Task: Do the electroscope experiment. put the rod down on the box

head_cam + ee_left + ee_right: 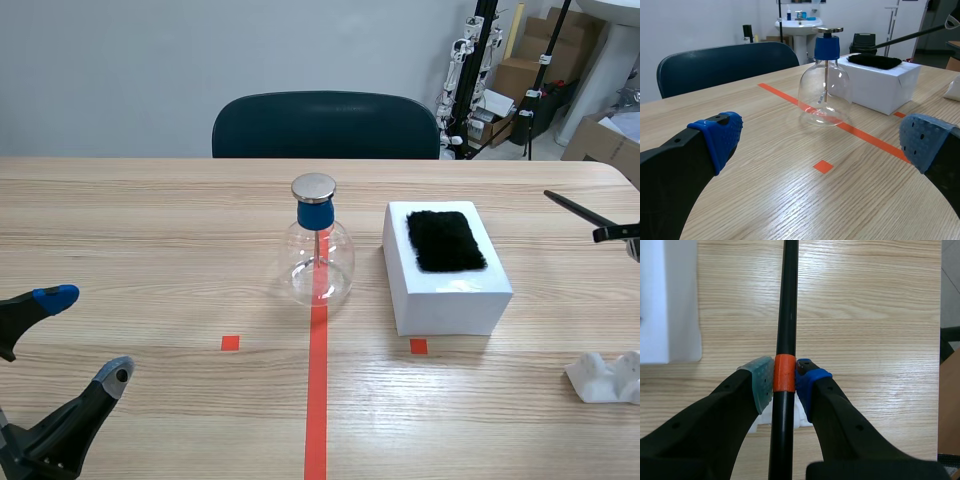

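My right gripper (pixel 785 385) is shut on a thin black rod (pixel 788 310), its pads clamping the rod's orange band. In the scene view the rod (pixel 574 209) hangs above the table at the far right, its tip pointing toward the white box (pixel 450 295), and only a bit of that gripper (pixel 622 233) shows. A black fur patch (pixel 446 240) lies on top of the box. The glass electroscope flask (pixel 320 250) with blue neck and metal cap stands left of the box. My left gripper (pixel 85 335) rests open and empty at the near left.
A white crumpled thing (pixel 605 378) lies on the table at the near right, under the right gripper (pixel 801 416). A dark chair (pixel 325 125) stands behind the table's far edge. Bare wood lies between box (pixel 670 300) and rod.
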Controlling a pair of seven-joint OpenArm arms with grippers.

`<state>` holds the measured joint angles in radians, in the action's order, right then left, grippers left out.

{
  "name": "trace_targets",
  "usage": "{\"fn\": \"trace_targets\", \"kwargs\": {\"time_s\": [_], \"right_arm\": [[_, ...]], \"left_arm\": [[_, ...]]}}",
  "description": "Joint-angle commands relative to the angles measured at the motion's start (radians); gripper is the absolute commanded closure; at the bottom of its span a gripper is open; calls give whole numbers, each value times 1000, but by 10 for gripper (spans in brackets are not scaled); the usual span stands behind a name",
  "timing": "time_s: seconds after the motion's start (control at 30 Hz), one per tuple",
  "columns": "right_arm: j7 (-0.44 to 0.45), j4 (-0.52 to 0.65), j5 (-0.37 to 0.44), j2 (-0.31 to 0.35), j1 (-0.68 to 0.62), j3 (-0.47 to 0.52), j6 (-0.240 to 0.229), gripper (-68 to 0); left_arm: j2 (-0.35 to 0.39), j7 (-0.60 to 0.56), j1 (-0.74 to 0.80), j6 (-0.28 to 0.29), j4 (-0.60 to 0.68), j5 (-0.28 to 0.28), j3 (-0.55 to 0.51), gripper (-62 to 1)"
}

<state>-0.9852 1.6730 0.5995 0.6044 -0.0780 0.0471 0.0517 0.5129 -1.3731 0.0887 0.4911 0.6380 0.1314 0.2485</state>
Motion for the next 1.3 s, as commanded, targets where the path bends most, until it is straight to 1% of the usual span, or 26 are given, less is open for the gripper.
{"fn": "trace_targets", "kwargs": {"time_s": [0.0, 0.2, 0.3, 0.47, 0.57, 0.73, 0.9, 1.07, 1.17, 1.27], "right_arm": [[10, -25, 0, 16, 44, -27, 3, -102], [-3, -156, 0, 10, 140, -111, 3, -102], [-4, -214, -1, -7, 171, -138, 2, -102], [-3, -298, -27, -32, 209, -185, -1, -102], [-4, -327, -55, -48, 225, -206, -1, -102], [-4, -358, -110, -84, 228, -210, -1, -102], [-3, -383, -165, -106, 232, -215, 0, -102], [8, -416, -258, -129, 262, -242, 0, -102], [15, -439, -279, -135, 283, -260, 0, -102], [50, -463, -292, -142, 298, -267, 0, -102]], "left_arm": [[6, -16, -3, 2, 9, -7, -3, -623], [6, -16, -3, 2, 9, -7, -3, -623], [6, -16, -3, 2, 9, -7, -3, -623], [6, -16, -3, 2, 9, -7, -3, -623], [6, -16, -3, 2, 9, -7, -3, -623], [6, -16, -3, 2, 9, -7, -3, -623], [6, -16, -3, 2, 9, -7, -3, -623], [6, -16, -3, 2, 9, -7, -3, -623], [6, -16, -3, 2, 9, -7, -3, -623], [6, -16, -3, 2, 9, -7, -3, -623]]}}
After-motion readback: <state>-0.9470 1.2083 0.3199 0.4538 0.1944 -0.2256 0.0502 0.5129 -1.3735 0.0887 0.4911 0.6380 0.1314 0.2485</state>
